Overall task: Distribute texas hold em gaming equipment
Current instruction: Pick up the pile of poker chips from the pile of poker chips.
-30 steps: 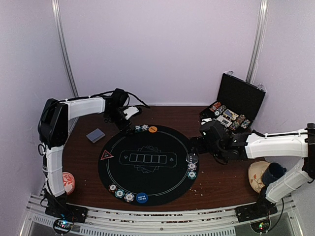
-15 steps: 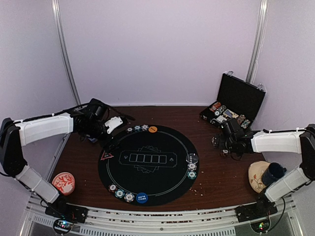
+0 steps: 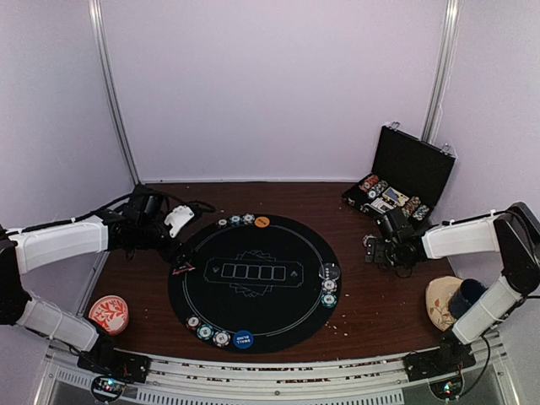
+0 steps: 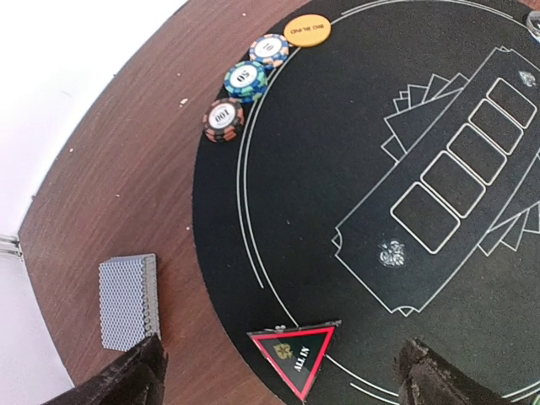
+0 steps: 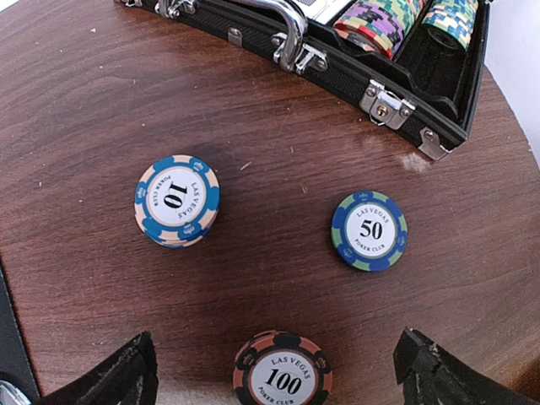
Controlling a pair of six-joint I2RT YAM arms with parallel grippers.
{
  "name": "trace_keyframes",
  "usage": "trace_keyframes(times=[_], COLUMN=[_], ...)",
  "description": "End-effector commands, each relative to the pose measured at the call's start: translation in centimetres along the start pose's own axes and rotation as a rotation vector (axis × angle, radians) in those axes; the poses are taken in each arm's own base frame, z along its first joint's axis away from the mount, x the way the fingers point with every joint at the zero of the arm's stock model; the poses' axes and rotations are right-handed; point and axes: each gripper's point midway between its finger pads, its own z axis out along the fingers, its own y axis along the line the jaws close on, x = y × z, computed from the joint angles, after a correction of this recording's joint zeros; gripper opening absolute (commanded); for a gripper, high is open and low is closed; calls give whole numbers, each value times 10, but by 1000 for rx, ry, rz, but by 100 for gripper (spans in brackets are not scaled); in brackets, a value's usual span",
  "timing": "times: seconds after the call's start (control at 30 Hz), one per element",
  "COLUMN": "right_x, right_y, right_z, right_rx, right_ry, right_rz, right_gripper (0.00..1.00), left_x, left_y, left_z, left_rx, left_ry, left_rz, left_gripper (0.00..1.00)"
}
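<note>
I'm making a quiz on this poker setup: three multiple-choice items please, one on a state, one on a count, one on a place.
1. The case is:
A. shut
B. open, lid upright
C. upside down

2. How many chip stacks does the right wrist view show on the wood in front of the case?
A. one
B. five
C. three

3. Where does the deck lie?
A. on bare wood beside the mat
B. at the mat's centre
C. in the case

Answers:
1 B: the lid stands up behind rows of chips.
2 C: stacks marked 10, 50 and 100 lie there.
3 A: the left wrist view shows the deck on brown wood, clear of the mat's edge.
</note>
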Motion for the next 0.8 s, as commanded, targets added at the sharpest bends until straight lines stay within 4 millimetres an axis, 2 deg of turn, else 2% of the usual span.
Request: trace_keyframes(times=[0.0, 0.2, 0.47, 0.53, 0.77], right_x=[8, 12, 12, 14, 19], right_y=[-1, -2, -6, -5, -5], right_z=[9, 16, 17, 18, 20], right_rx=[-8, 8, 22, 16, 12], right_ry=[27, 42, 38, 45, 65], right_rz=[24, 21, 31, 31, 29], right_gripper=[100, 97, 82, 74, 69], left_x=[-10, -12, -11, -11, -11], left_y=[15, 18, 19, 20, 23], left_z=[-2, -6, -6, -6, -6], left_rx=[-75, -91, -99, -103, -122], left_ry=[-57, -73, -73, -72, -71], left_rz=[-29, -32, -33, -33, -33], left_gripper=[98, 98, 98, 98, 98])
